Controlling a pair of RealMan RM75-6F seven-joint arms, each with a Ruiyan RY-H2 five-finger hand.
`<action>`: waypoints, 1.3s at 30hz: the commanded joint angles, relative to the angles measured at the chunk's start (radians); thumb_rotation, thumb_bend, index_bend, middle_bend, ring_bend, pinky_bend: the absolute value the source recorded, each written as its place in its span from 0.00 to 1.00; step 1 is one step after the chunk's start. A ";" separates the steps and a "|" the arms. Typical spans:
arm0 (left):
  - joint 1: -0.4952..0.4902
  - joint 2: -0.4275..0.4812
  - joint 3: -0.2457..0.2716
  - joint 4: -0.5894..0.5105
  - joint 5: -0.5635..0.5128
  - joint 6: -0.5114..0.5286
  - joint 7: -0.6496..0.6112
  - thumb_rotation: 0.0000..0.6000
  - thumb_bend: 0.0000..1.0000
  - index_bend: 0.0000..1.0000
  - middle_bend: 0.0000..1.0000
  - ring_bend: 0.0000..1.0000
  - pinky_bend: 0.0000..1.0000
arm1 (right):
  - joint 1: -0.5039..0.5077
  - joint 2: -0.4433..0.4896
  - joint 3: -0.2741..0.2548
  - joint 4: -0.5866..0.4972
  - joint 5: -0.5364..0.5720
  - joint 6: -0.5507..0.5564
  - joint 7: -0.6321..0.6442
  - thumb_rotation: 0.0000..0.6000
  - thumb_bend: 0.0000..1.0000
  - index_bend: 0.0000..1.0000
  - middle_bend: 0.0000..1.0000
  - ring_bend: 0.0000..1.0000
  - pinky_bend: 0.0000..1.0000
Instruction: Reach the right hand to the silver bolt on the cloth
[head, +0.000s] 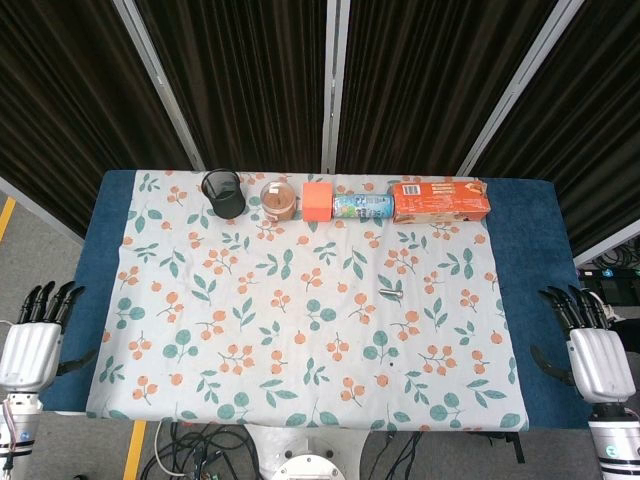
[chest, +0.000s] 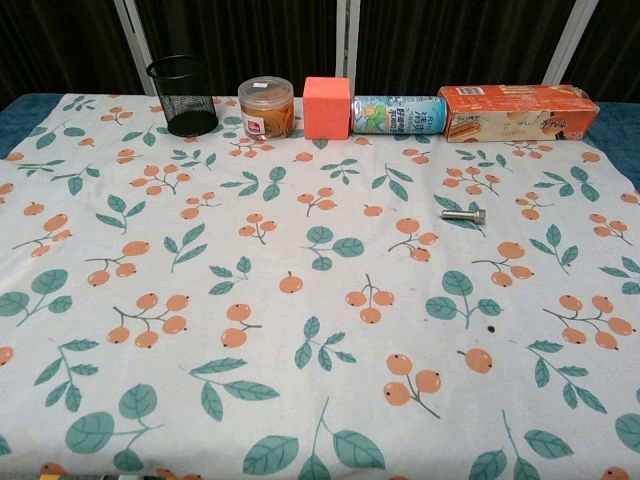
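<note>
The silver bolt (head: 391, 293) (chest: 463, 215) lies flat on the floral cloth (head: 300, 330), right of centre, in front of the orange carton. My right hand (head: 590, 345) hangs beyond the table's right edge, fingers apart and holding nothing, well away from the bolt. My left hand (head: 35, 335) is off the left edge, also open and empty. Neither hand appears in the chest view.
Along the back of the cloth stand a black mesh cup (head: 223, 194), a brown jar (head: 279, 200), an orange-red block (head: 317, 201), a lying can (head: 362, 207) and an orange carton (head: 441, 200). Blue table (head: 545, 250) shows beside the cloth.
</note>
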 joint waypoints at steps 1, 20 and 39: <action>-0.001 -0.002 0.000 0.002 0.001 0.000 0.000 1.00 0.00 0.12 0.09 0.00 0.04 | -0.004 0.000 0.000 -0.002 -0.004 0.004 0.001 1.00 0.18 0.16 0.13 0.00 0.00; 0.027 -0.007 0.015 0.017 0.011 0.034 -0.030 1.00 0.00 0.12 0.09 0.00 0.04 | 0.380 -0.127 0.162 0.001 0.216 -0.479 -0.381 1.00 0.19 0.35 0.15 0.00 0.00; 0.045 -0.025 0.018 0.076 -0.001 0.035 -0.086 1.00 0.00 0.12 0.09 0.00 0.04 | 0.683 -0.552 0.169 0.297 0.676 -0.564 -0.824 1.00 0.19 0.44 0.15 0.00 0.00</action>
